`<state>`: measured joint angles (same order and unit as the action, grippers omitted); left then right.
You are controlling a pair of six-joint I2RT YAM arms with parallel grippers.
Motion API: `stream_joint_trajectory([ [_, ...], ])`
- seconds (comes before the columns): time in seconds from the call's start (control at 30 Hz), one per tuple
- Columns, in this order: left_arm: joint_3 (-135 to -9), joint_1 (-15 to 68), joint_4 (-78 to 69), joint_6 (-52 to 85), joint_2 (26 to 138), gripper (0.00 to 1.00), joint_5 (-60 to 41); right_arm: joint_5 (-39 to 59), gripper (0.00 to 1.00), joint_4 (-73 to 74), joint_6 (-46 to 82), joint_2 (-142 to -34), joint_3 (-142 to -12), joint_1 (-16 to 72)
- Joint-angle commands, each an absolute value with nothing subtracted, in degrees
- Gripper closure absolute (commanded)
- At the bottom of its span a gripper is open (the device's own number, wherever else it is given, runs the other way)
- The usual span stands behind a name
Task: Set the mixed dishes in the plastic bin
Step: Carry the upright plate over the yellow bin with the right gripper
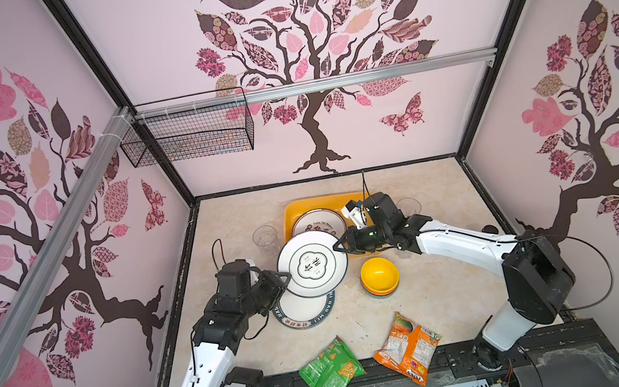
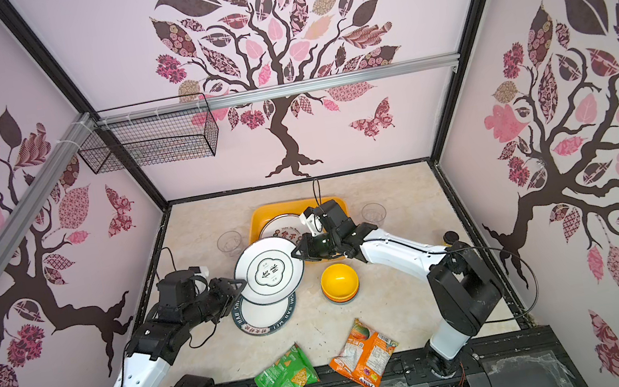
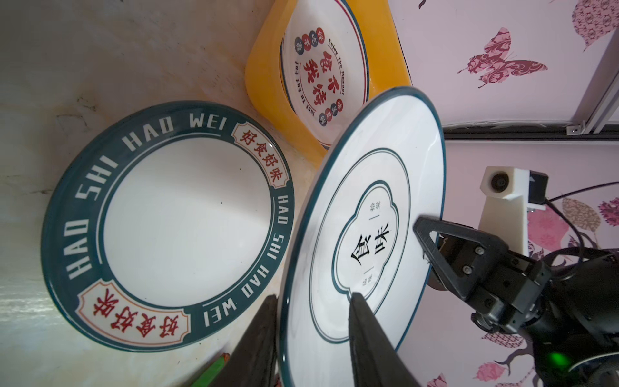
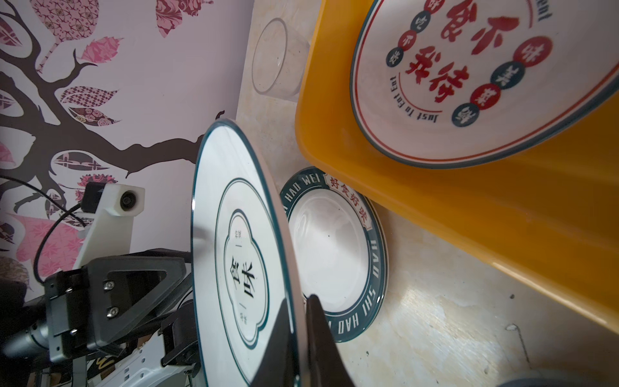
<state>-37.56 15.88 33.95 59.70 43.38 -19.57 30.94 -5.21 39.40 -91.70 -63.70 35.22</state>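
Closest, my right tool [image 1: 336, 246] pinches the rim of the lifted white plate [image 1: 313, 264]; my left tool [image 1: 286, 277] stands jaws apart at the opposite rim. Just beyond the right tool lies the plastic bin [image 1: 292, 210]. Handover, I judge: next, left retreats, right carries it in.

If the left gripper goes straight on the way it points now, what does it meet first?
Probably the lifted plate: its rim stands between the left gripper's open fingers, and the right gripper holds the far rim.
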Motion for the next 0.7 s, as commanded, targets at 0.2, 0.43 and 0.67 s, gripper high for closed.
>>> stream_joint_trajectory([
  [0.2, -36.93, 13.72, 33.92, 58.10, 41.38, 0.50, -19.14, 26.77, 1.00, -6.95, 38.06, -90.00, -65.64, 32.33],
  [0.43, -36.47, 13.18, 35.07, 57.66, 40.69, 0.49, -19.16, 25.59, 1.00, -6.68, 38.19, -90.70, -66.15, 30.30],
  [0.67, -35.81, 12.66, 36.11, 57.22, 39.87, 0.47, -19.16, 24.36, 1.00, -6.33, 39.01, -93.15, -68.24, 27.79],
])
